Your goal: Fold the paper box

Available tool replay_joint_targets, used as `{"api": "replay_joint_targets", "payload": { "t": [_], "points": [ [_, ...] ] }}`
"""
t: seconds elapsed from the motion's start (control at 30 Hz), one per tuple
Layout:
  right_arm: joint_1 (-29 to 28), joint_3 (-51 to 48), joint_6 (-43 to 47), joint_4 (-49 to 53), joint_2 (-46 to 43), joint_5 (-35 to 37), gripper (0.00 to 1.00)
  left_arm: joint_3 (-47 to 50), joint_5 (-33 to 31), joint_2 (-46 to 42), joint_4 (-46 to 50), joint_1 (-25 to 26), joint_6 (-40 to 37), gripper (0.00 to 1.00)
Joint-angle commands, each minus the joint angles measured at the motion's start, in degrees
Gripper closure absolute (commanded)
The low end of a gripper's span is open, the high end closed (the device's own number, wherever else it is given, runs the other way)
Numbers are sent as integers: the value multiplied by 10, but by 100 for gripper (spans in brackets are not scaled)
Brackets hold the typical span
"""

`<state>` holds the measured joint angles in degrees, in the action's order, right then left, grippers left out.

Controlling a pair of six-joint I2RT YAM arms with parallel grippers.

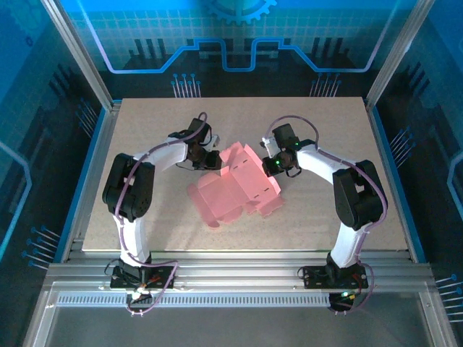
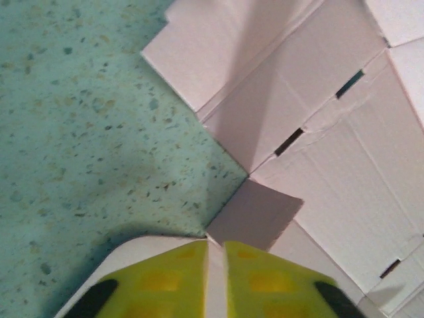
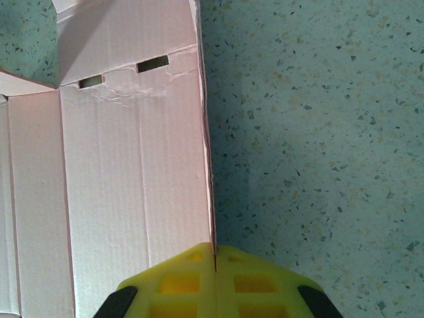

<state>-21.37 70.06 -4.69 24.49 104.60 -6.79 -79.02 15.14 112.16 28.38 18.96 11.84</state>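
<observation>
The paper box (image 1: 233, 189) is a pink creased cutout lying partly unfolded in the middle of the table, between the two arms. My left gripper (image 1: 215, 160) is at its upper left corner. In the left wrist view the yellow fingers (image 2: 159, 281) of the left gripper (image 2: 216, 250) are closing on a thin pale flap seen edge-on, with slotted panels of the paper box (image 2: 331, 139) beyond. My right gripper (image 1: 274, 165) is at the cutout's upper right side. In the right wrist view this gripper (image 3: 214, 257) is shut on the edge of an upright panel of the paper box (image 3: 132, 172).
The speckled tabletop (image 1: 325, 123) extends bare behind and to both sides of the cutout. Aluminium rails (image 1: 239, 278) run along the near edge by the arm bases. Frame posts (image 1: 76, 50) and blue walls enclose the table.
</observation>
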Motion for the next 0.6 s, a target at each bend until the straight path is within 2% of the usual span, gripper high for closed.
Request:
{"api": "replay_joint_targets", "payload": {
  "t": [0.0,0.1,0.23,0.4,0.57],
  "points": [
    [-4,-6,4,-8,-8,-17,100,-32,53,25,-2,0,-7,91],
    [-4,-5,4,-7,-9,-15,100,-39,93,37,-3,3,-7,96],
    [-3,-6,5,-6,-9,-12,100,-32,123,46,1,6,-21,96],
    [-2,-6,5,-6,-10,-14,100,-30,119,75,20,7,-12,96],
    [-2,-7,5,-7,-11,-16,100,-35,91,101,31,9,22,91]
  ]
}}
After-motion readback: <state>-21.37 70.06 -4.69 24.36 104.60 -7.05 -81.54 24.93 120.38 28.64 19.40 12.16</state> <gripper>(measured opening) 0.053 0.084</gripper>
